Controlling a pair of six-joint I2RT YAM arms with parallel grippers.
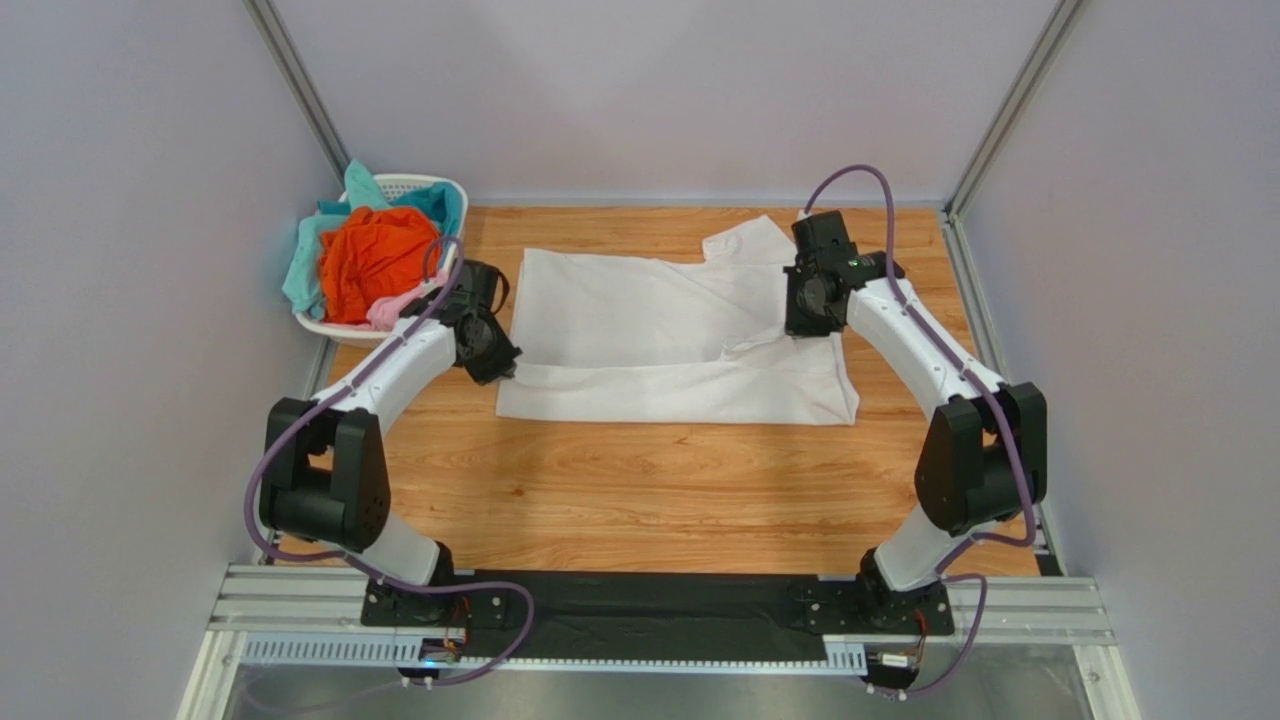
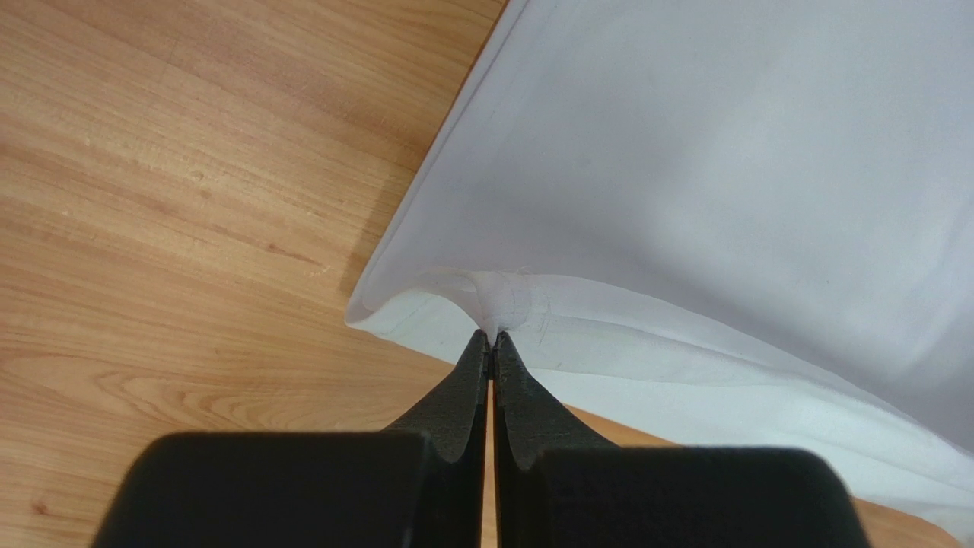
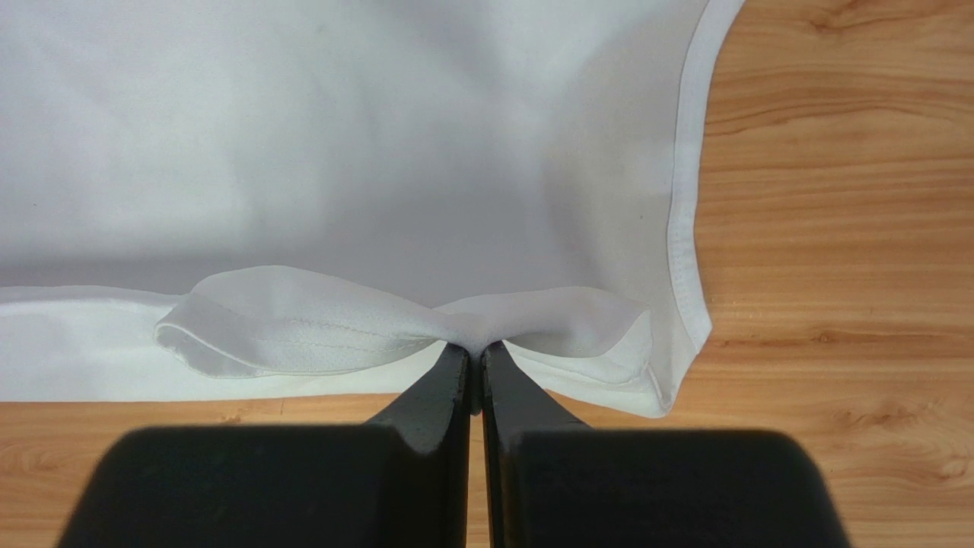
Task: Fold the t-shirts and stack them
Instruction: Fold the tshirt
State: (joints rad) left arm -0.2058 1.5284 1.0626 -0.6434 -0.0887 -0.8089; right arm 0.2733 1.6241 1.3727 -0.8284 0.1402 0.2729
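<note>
The white t-shirt [image 1: 661,323] is thin, soft cloth: light, limp and without stiffness of its own. Expect it to sag wherever it is unsupported and to slide readily on the wooden table [image 1: 601,495]. Take hold at a hemmed edge or along a fold, where doubled layers give the fingers more to bite on. The shirt lies flat at the centre of the top view. It is spread wide, with one layer doubled over a band of cloth along its lower edge and a sleeve pointing to the upper right. The left gripper [image 2: 491,340] is clamped on a small pinch of cloth at the shirt's left edge, and the cloth puckers up to the fingertips. The right gripper [image 3: 474,352] is clamped on a gathered pinch of the folded edge near the right hem. The orange t-shirt [image 1: 376,255], teal t-shirt [image 1: 308,255] and pale pink t-shirt [image 1: 394,311] lie heaped in the basket [image 1: 413,186] at the upper left.
</note>
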